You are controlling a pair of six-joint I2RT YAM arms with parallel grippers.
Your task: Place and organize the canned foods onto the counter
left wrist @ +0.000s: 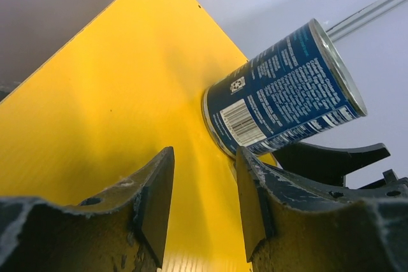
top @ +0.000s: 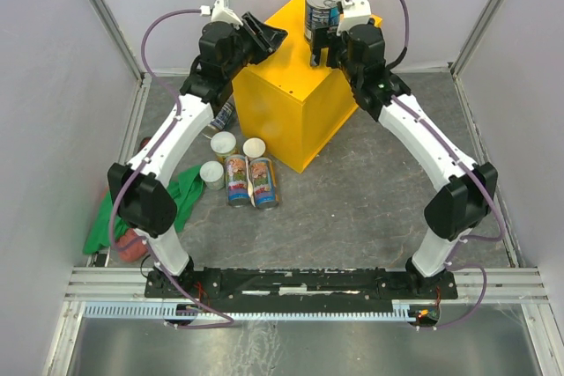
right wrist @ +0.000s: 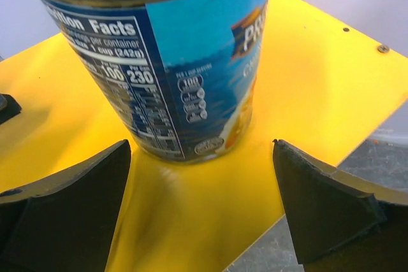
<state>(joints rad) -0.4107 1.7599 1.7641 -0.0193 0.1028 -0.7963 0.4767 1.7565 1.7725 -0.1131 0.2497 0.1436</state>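
Note:
One wide blue-labelled can (top: 323,9) stands upright on top of the yellow counter (top: 291,99). My right gripper (top: 324,52) is open just in front of it; in the right wrist view the can (right wrist: 167,62) stands free between and beyond the spread jaws of that gripper (right wrist: 201,151). My left gripper (top: 264,37) is open and empty over the counter's left top edge, and in its wrist view (left wrist: 204,202) faces the can (left wrist: 280,93) across the yellow top (left wrist: 115,113). Two tall colourful cans (top: 250,181) lie on the floor. Three small pale-lidded cans (top: 224,143) stand beside them. Another blue can (top: 225,114) is partly hidden behind the left arm.
A green cloth (top: 181,200) lies on the grey stone-patterned floor (top: 361,191) left of the cans, with a red object (top: 132,244) at its near end. Metal frame rails and pale walls (top: 520,85) enclose the floor. The right gripper's finger (left wrist: 331,157) shows in the left wrist view.

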